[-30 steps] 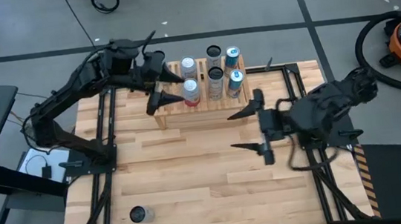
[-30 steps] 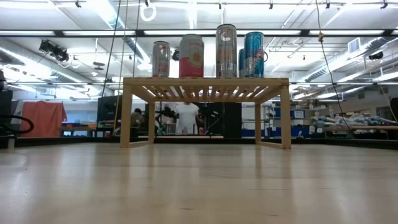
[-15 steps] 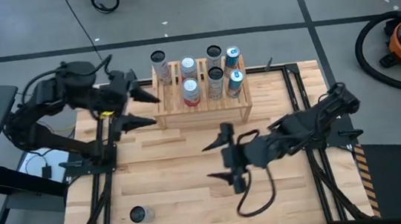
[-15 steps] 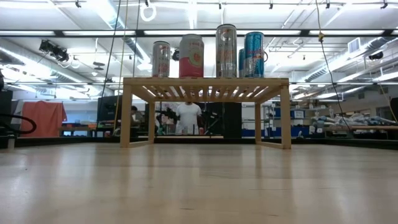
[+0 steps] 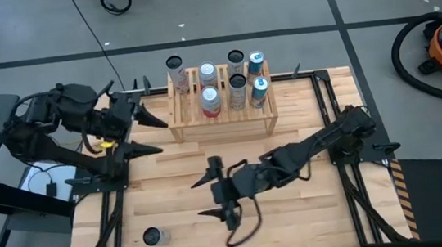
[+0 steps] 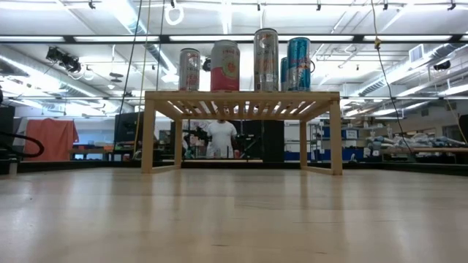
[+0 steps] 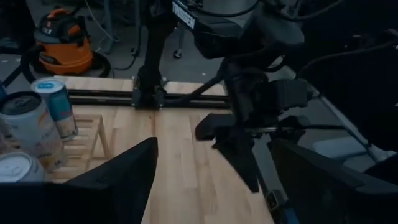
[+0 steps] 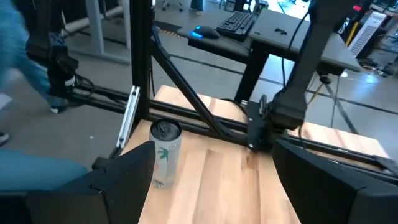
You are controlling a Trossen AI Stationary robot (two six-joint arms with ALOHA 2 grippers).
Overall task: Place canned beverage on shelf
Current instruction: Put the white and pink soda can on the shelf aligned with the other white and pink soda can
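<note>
Nearest me in the high view, a lone can [image 5: 153,237] stands upright on the front left of the butcher-block table [image 5: 183,234], well apart from everything else. It is the one I have to place. In the right wrist view it shows as a slim cylinder [image 8: 165,153], pale with a green leafy print and a dull metal lid with its pull tab.

My right gripper [image 5: 216,195] hangs over the middle of the table, empty, its two dark tapered fingers spread wide and pointed toward that can. I judge this as the reach step. To do it well I would keep the fingers wide, line them up so the can sits centred between them, come in level at mid-height, and close gently, since a thin-walled can tips or dents easily and its smooth side can slip.

My left gripper [image 5: 135,133] waits at the table's left edge, wide open and holding nothing.

Farthest back stands the shelf [image 5: 223,121], pale bare wood with a slatted top on square legs. It already carries several upright cans: white-and-red ones, a grey one, teal ones. The slats mean I would need to set the base flat across them.
</note>
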